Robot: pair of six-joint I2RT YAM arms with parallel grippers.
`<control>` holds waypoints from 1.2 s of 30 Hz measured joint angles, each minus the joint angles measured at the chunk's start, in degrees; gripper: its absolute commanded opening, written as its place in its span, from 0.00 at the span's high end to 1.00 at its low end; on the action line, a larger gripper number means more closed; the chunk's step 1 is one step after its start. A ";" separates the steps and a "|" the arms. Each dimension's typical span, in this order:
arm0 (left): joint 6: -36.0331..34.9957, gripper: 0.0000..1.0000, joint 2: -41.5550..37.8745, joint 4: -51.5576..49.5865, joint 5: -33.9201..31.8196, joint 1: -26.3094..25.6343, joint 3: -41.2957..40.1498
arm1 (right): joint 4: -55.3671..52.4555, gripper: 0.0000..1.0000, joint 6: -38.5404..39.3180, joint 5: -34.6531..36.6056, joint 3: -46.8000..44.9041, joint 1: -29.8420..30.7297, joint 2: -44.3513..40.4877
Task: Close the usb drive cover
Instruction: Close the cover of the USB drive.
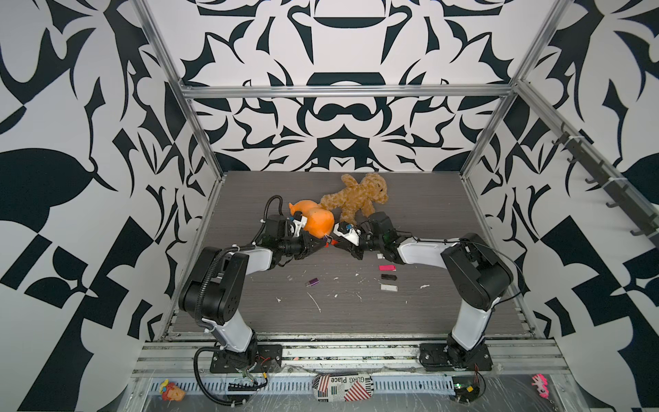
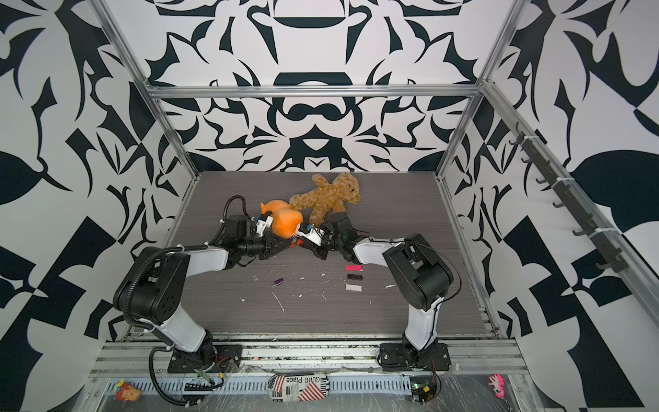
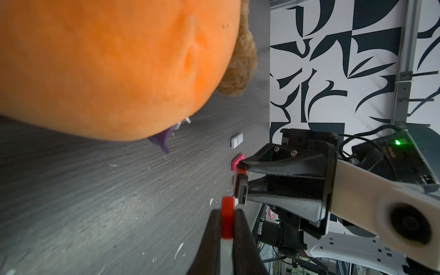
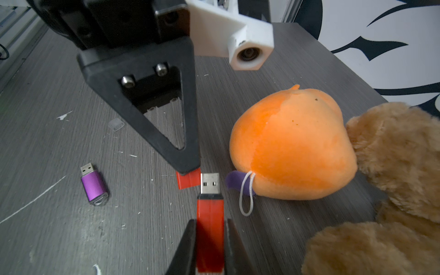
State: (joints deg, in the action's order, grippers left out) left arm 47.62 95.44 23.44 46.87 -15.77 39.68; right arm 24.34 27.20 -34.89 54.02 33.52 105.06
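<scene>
Drive (image 4: 210,214) between right fingers (image 4: 184,248), cap (image 4: 188,181) beside

arms (image 1: 420,255): white covers, black joints | fingers (image 4: 190,107): black triangles, silver screws (image 4: 128,81) | cable (image 1: 210,274): black, bumpy | light (image 3: 397,142): green

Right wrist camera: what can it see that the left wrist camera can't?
Only the right wrist view shows the purple usb drive, lying uncapped on the table. Only the left wrist view shows the white usb drive and the pink usb drive beside it. Both show the left gripper pinching the red cap, the right gripper holding the red usb drive with its metal plug bare, the orange plush and the brown teddy bear.
</scene>
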 measured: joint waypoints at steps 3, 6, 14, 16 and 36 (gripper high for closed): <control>0.17 0.99 0.00 0.37 -0.39 0.00 -0.09 | -0.02 0.85 -0.17 0.04 0.00 0.00 0.00; 0.22 0.99 -0.24 0.50 -0.63 0.00 -0.42 | -0.09 0.85 -0.35 0.22 0.00 0.00 0.00; 0.20 0.99 -1.33 0.87 -1.16 0.00 -0.92 | -1.25 0.85 -0.59 0.17 0.02 0.04 0.04; 0.17 0.99 -1.75 1.09 -1.31 0.00 -0.92 | -1.75 0.85 -0.63 0.04 0.02 0.09 0.13; -1.42 1.00 -2.16 1.29 -3.26 -1.09 -1.01 | -2.19 0.85 -1.64 -0.87 0.13 0.33 1.16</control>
State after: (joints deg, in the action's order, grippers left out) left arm 46.19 93.27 24.73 43.62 -16.86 38.68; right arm 22.15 25.56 -35.77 54.15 33.85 106.21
